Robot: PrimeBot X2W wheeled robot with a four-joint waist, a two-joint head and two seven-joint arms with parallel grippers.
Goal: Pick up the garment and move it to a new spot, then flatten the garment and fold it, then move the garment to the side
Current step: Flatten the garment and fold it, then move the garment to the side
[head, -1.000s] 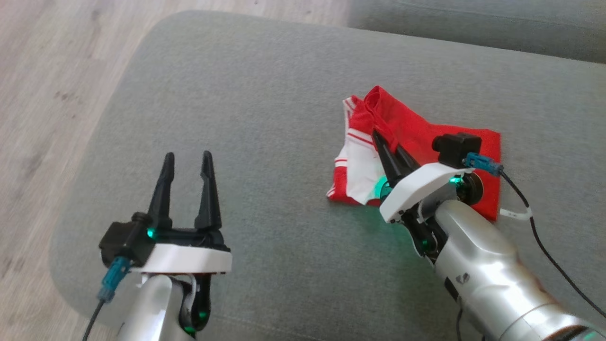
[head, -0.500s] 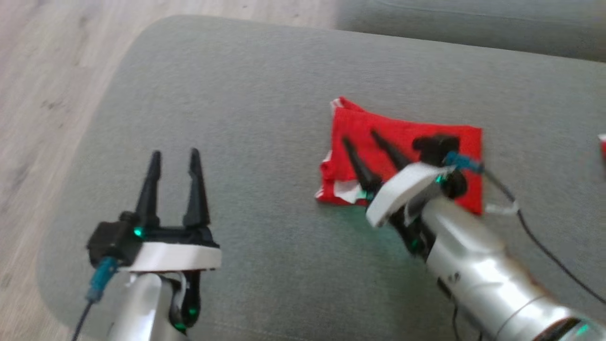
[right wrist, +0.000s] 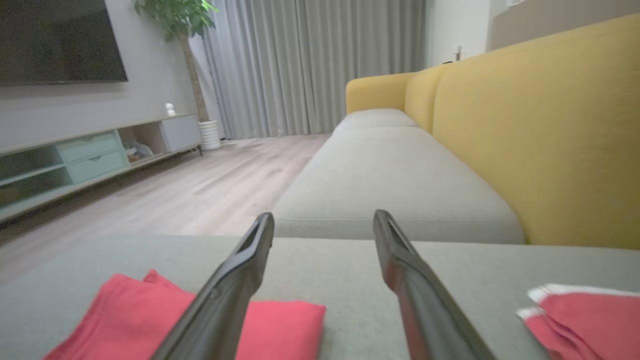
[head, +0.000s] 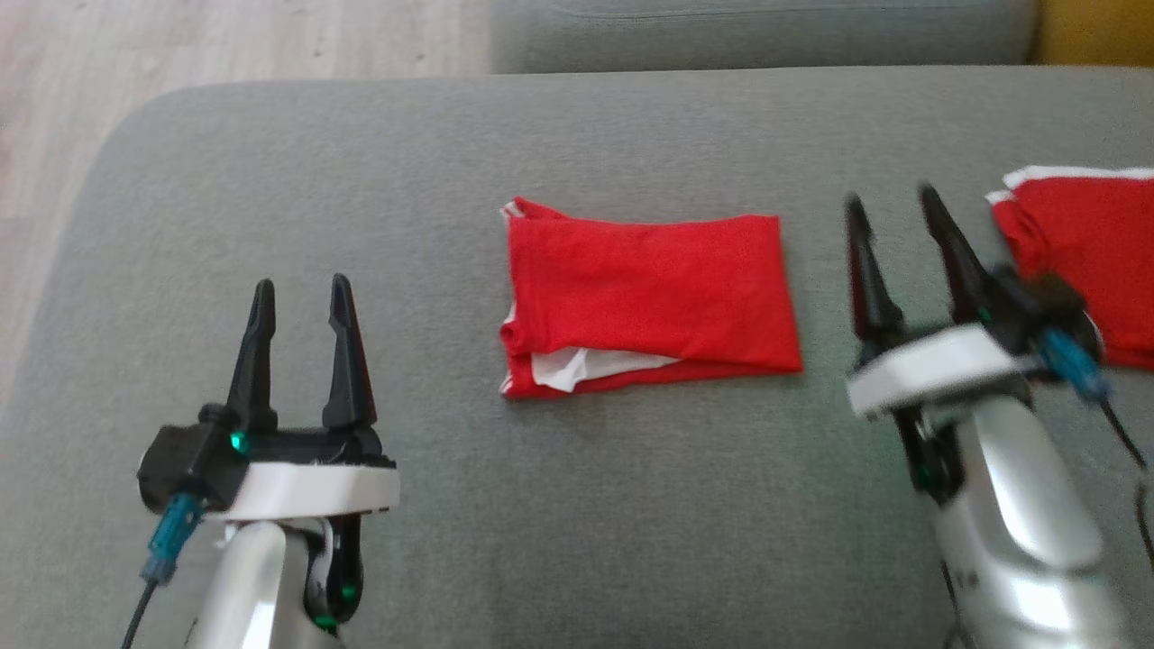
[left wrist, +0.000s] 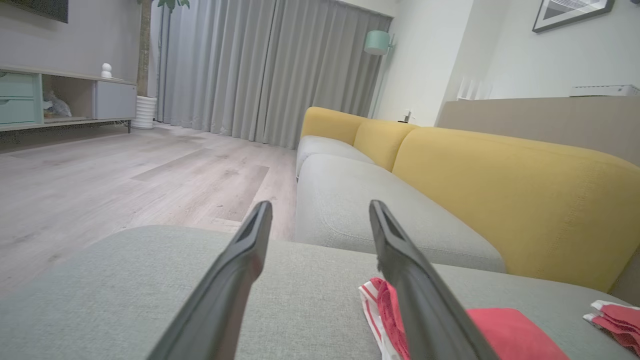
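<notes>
— How many pieces are lying out?
— Two red garments are lying on the grey cushion [head: 577,523]. The folded garment [head: 649,297], a red rectangle with white trim peeking out at its near left corner, is sitting in the middle. A second red garment [head: 1082,261] with white stripes is lying at the right edge of the head view.
— And the pincers?
— Two. The left pincer [head: 302,284] is hovering over the cushion's left part, fingers standing apart, gripping nothing. The right pincer [head: 891,198] is hanging between the two garments, fingers also spread, holding nothing.
— Room to move?
— Bare cushion is stretching all around the folded garment, and the cushion's rounded left edge is dropping to a pale wooden floor [head: 225,36].
— The room?
— A yellow sofa back [left wrist: 500,190] is running behind the seats, and grey curtains [left wrist: 260,65] are hanging beyond.
</notes>
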